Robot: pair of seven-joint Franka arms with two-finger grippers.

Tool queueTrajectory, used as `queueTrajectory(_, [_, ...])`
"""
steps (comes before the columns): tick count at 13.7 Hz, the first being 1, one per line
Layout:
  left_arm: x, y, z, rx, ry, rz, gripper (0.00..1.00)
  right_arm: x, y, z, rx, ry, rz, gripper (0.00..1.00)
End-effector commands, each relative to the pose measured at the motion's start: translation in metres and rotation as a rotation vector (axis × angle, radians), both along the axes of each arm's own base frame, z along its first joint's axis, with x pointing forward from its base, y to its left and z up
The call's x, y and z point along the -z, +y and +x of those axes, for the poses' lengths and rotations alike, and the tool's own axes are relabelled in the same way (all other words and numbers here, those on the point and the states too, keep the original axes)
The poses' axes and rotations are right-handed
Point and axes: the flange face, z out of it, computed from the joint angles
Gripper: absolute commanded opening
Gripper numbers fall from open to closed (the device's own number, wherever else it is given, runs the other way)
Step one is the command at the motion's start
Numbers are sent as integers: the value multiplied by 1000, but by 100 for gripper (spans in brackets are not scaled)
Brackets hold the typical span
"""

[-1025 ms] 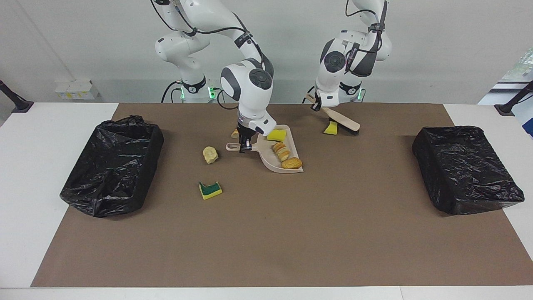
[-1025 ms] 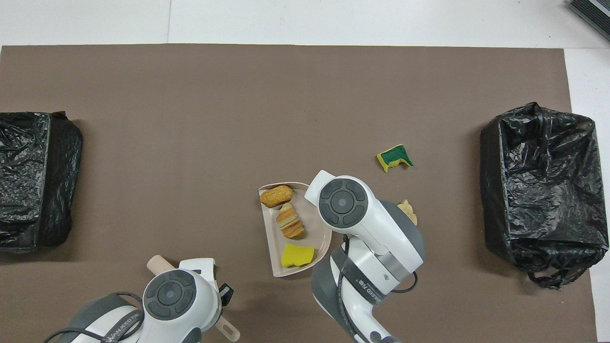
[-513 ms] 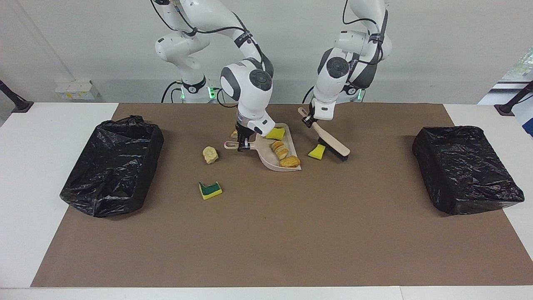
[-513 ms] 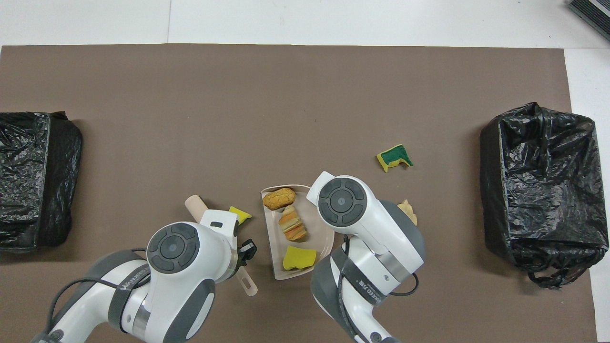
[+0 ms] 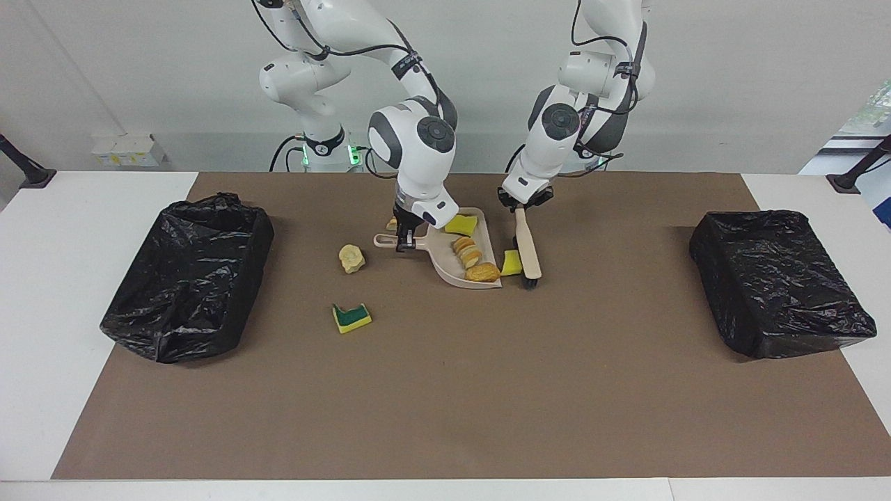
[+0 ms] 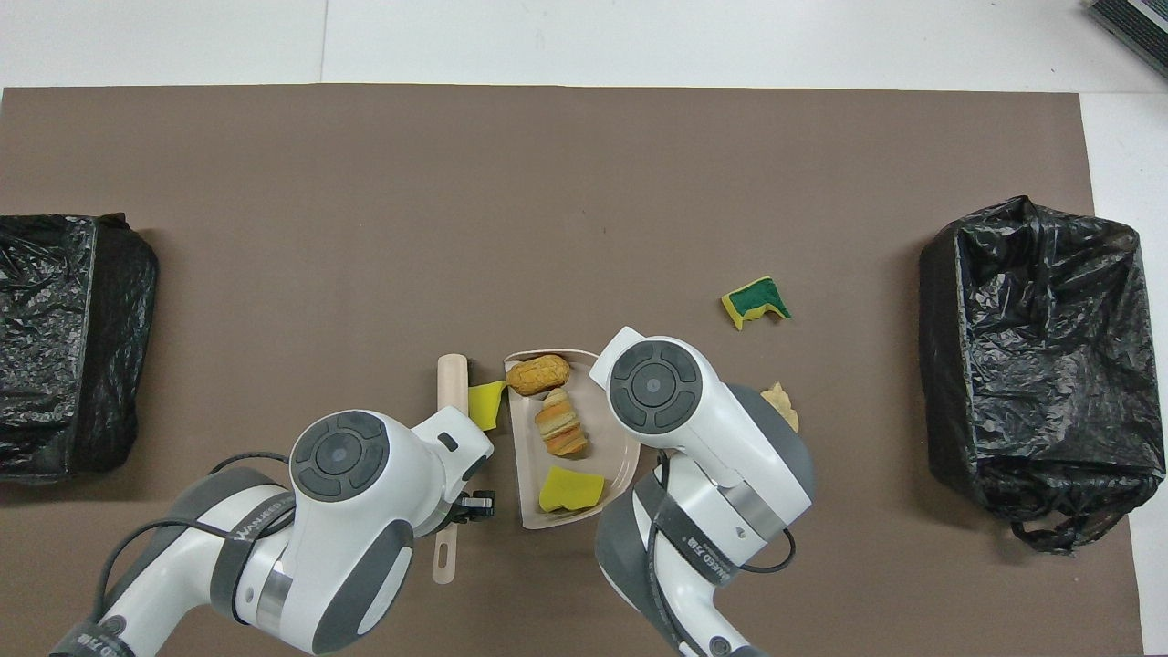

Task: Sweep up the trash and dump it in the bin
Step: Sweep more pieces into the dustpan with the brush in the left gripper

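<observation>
Left gripper [image 5: 521,206] is clamped on the beige wooden brush [image 5: 527,245]; right gripper [image 5: 404,243] pinches the handle of the beige plastic dustpan [image 5: 449,273]. The small yellow sponge wedge [image 5: 511,262] sits at the pan's open lip, touching the bristles. Push it straight across the lip — keep the bristles flat on the brown mat [image 5: 445,390] and the pan edge pressed down. Green-backed sponge [image 5: 351,317] and beige stone-like lump [image 5: 351,258] lie loose toward the right arm's end.

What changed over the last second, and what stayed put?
The left gripper swung the brush away from the robots, pushing a yellow sponge piece up against the dustpan mouth. The right gripper kept the dustpan handle, nudging it slightly. Green-backed sponge, beige lump, both bins: unmoved.
</observation>
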Motion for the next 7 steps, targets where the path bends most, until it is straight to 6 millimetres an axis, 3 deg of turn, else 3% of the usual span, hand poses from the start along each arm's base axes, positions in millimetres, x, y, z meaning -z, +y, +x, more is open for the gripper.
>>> queueTrajectory(1, [-5, 23, 14, 127, 7, -28, 0, -2, -7, -8, 41, 0, -25, 0])
queueTrajectory(5, [-5, 10, 5, 165, -6, -34, 0, -3, -7, -9, 42, 3, -27, 0])
queueTrajectory(7, [-9, -20, -11, 225, -29, -55, 0, -3, -7, -9, 43, 2, -27, 0])
